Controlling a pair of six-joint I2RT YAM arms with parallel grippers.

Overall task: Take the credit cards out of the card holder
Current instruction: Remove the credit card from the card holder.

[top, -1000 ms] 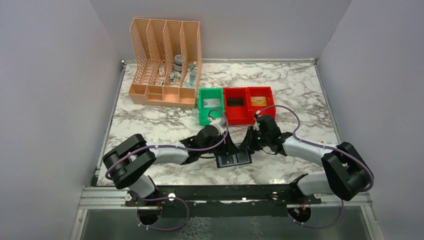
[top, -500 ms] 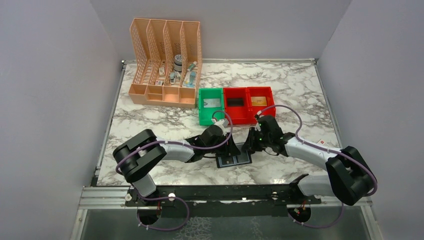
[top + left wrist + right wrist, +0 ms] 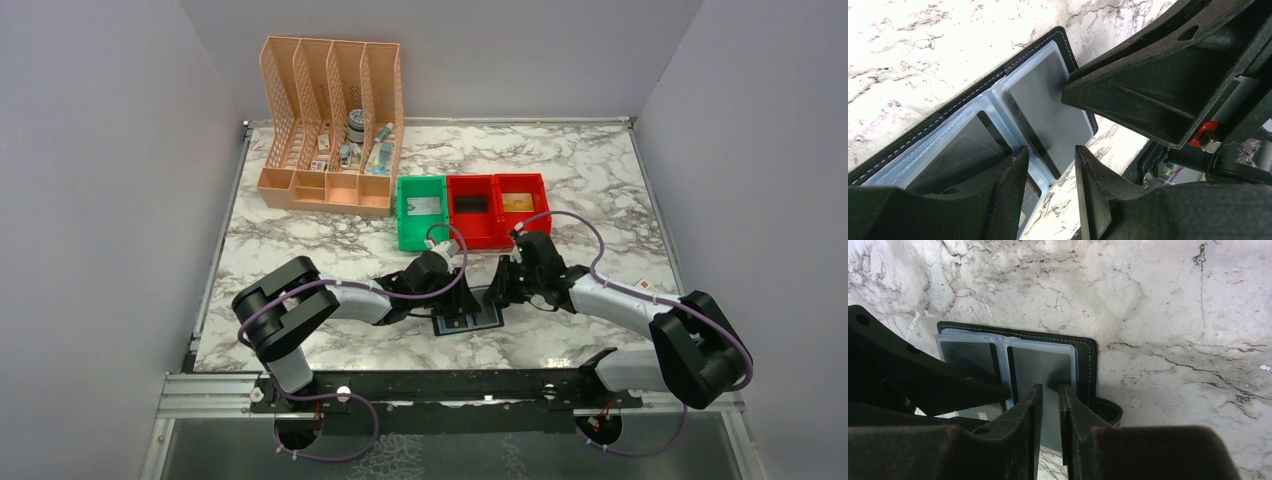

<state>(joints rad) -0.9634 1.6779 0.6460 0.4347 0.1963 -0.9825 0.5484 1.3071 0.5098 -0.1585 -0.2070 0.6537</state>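
The card holder (image 3: pixel 466 320) lies open on the marble, a black bifold with clear grey-blue sleeves (image 3: pixel 1048 110) (image 3: pixel 1040 365). A dark credit card (image 3: pixel 948 155) with thin gold lines sits in its left sleeve. My left gripper (image 3: pixel 1050 170) is open just above the sleeve's near edge, one finger (image 3: pixel 1008 200) lying over that card. My right gripper (image 3: pixel 1050 390) rests its tips on the right panel, its jaws a narrow slit apart with nothing seen between them. In the top view both grippers (image 3: pixel 455 297) (image 3: pixel 498 290) meet over the holder.
Behind the holder stand a green bin (image 3: pixel 405 228) with a pale card, a red bin (image 3: pixel 472 232), and a second red bin (image 3: pixel 540 210) with a tan card. A peach lattice organizer (image 3: pixel 330 190) holding small items stands at the back left.
The left arm's elbow has swung right, toward the holder, and its jaws have narrowed slightly. The right gripper and the holder have stayed put.
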